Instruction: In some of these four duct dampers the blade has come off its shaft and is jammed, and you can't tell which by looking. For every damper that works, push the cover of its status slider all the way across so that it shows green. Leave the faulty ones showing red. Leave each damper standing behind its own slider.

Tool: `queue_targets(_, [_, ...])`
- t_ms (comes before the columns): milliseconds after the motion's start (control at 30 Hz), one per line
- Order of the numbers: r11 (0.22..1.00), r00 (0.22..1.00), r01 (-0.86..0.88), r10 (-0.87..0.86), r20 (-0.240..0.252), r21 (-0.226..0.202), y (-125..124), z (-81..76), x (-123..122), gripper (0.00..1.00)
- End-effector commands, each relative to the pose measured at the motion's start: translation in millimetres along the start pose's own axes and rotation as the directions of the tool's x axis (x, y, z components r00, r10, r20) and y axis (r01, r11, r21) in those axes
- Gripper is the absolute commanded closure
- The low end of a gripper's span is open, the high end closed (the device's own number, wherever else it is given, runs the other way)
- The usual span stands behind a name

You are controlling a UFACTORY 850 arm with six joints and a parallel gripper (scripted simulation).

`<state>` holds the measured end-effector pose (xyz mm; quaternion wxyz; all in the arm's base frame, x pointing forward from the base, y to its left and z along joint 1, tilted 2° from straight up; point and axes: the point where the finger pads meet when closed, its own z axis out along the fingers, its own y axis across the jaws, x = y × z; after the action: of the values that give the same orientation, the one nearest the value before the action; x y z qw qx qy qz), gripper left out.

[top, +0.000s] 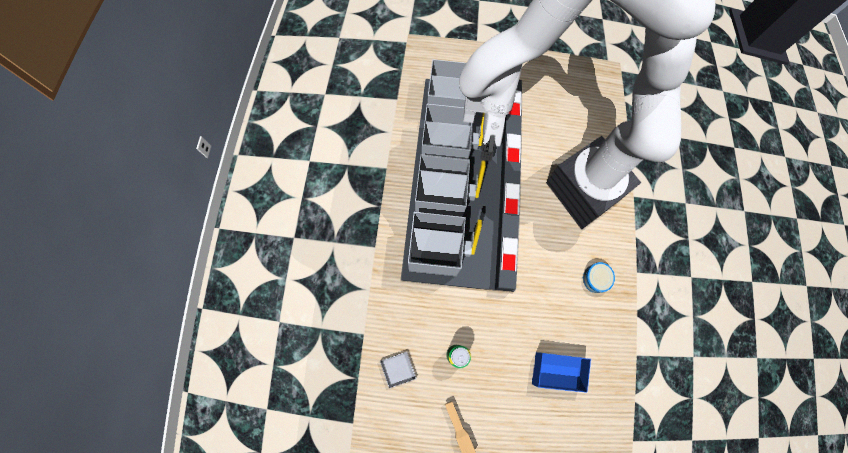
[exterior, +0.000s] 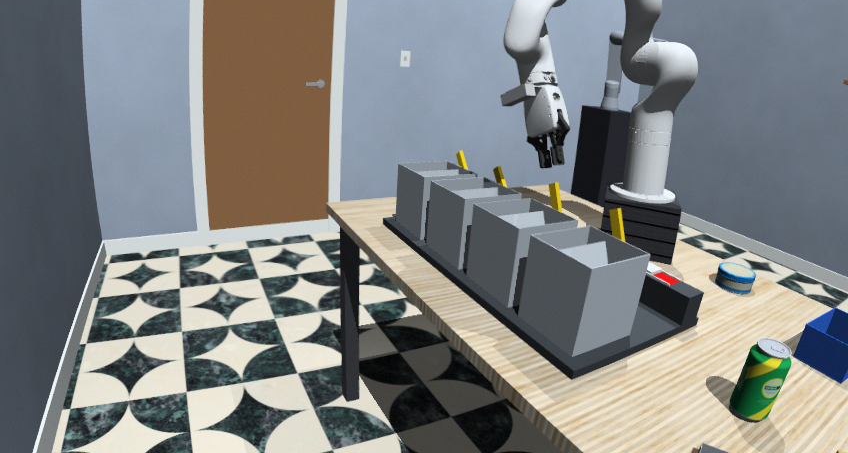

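Observation:
Four grey box dampers (top: pixel 443 184) stand in a row on a dark tray (exterior: pixel 535 329), the nearest one (exterior: pixel 580 288) at the front. Each has a yellow lever beside it, such as this lever (exterior: pixel 554 196). A strip of status sliders (top: pixel 511 199) runs along the tray's robot side, and every slider that I can see shows red next to a white cover. My gripper (exterior: pixel 550 154) hangs in the air above the levers, over the second damper from the far end (top: pixel 447 133). Its fingers (top: pixel 489 147) point down, stand nearly together and hold nothing.
The robot base (top: pixel 595 181) stands on the table beside the tray. Toward the table's near end are a round blue tin (top: pixel 598 276), a green soda can (exterior: pixel 760 379), a blue bin (top: pixel 561 371), a small grey square piece (top: pixel 398 367) and a wooden piece (top: pixel 460 428).

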<state>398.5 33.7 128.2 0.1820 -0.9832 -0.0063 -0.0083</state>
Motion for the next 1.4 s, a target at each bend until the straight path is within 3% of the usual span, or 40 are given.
queue_targets(0, [1.000,1.000,0.003,-0.003,-0.008,0.008,3.5,7.2,1.5,0.61])
queue_targets(867, [1.000,1.000,0.003,-0.003,-0.008,0.008,3.8,8.7,1.5,0.61])
queue_targets(1367, [1.000,1.000,0.003,-0.003,-0.008,0.008,3.7,24.5,1.6,0.61])
